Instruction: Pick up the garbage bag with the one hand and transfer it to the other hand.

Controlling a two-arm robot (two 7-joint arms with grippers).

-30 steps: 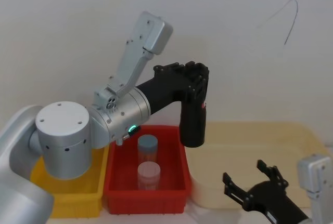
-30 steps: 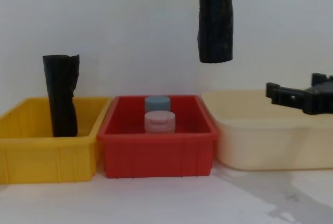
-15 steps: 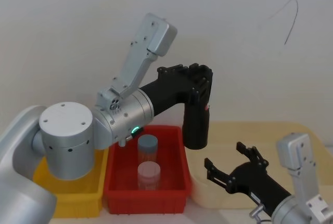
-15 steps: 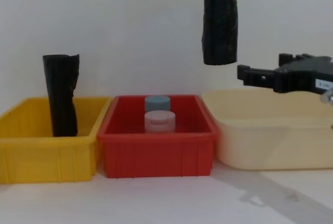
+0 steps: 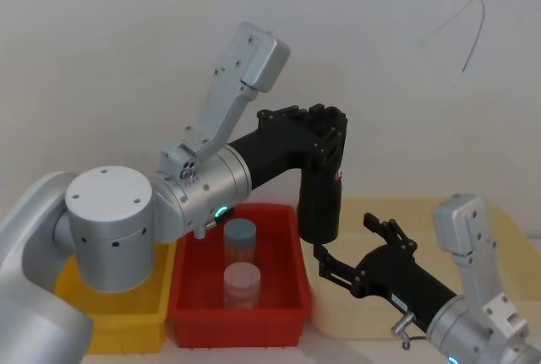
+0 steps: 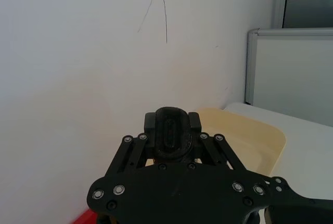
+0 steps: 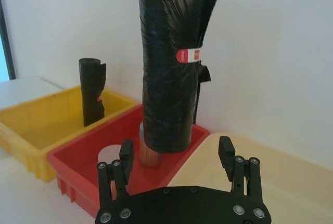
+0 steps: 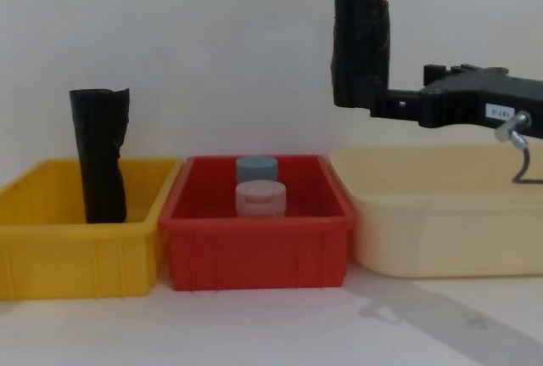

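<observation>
The garbage bag [image 8: 361,35] is hanging upright in mid-air, its orange-red label showing at its 3 o'clock edge in the chest view. The left gripper [image 5: 325,140] is clamping its fingers around the top end. The right gripper [image 7: 176,146] is sitting level at the roll's 4 o'clock with its fingers spread wide, one on each side of the lower end. I cannot tell whether they are touching it.

Below, three containers are lining up on the white table [image 8: 254,323]. The red bin [image 8: 254,260] at 7 o'clock is holding two jars, a grey-blue-lidded jar [image 8: 256,168] behind a pink-lidded jar [image 8: 260,198]. The yellow bin [image 8: 76,256] at 8 o'clock is carrying a red-labelled black roll [image 8: 102,158], which is standing against its back wall. The cream tub [image 8: 433,239] is sitting at 5 o'clock.

The bag's bottom is hovering well above the rims, over the line where the red bin and cream tub meet, with open air beneath it and the pale wall [image 8: 212,69] behind.
</observation>
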